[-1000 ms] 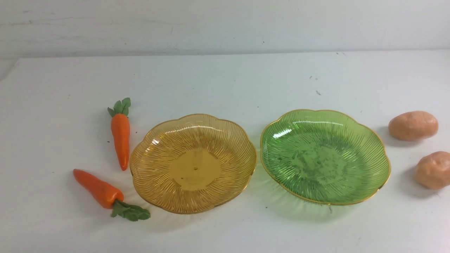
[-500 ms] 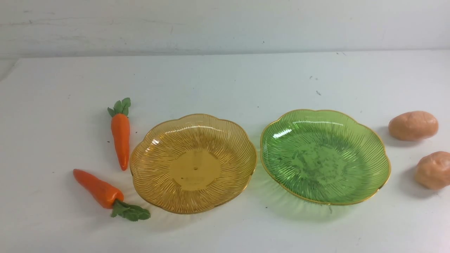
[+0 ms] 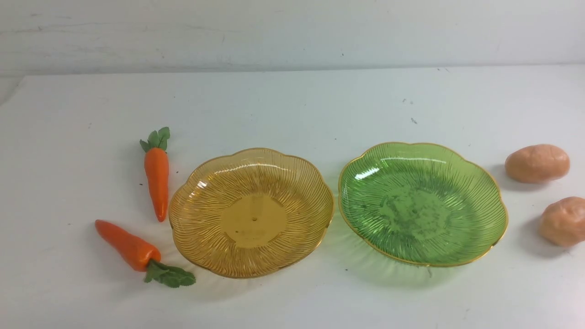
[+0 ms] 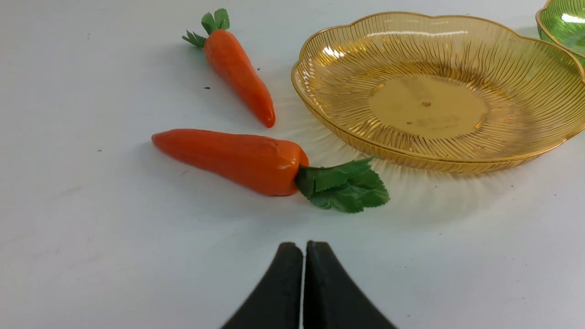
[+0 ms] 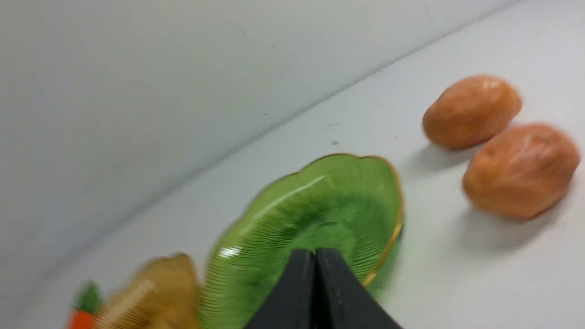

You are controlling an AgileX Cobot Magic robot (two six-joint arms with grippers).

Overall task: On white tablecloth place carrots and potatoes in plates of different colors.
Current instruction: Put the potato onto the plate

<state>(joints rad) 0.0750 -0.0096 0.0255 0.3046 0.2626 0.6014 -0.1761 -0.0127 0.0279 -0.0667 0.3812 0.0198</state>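
On the white tablecloth (image 3: pixel 292 105) an amber plate (image 3: pixel 201 201) sits left of centre and a green plate (image 3: pixel 480 192) right of centre, both empty. Two carrots lie left of the amber plate: a far one (image 3: pixel 156 176) and a near one (image 3: pixel 128 246). Two potatoes lie right of the green plate: a far one (image 3: pixel 537 163) and a near one (image 3: pixel 563 221). No gripper shows in the front view. My left gripper (image 4: pixel 304 246) is shut and empty, just short of the near carrot (image 4: pixel 233 157). My right gripper (image 5: pixel 315 253) is shut and empty short of the green plate (image 5: pixel 283 214); the potatoes (image 5: pixel 473 111) (image 5: pixel 521 170) lie beyond.
A pale wall (image 3: pixel 292 32) runs along the table's far edge. A few dark specks (image 3: pixel 412 120) mark the cloth behind the green plate.
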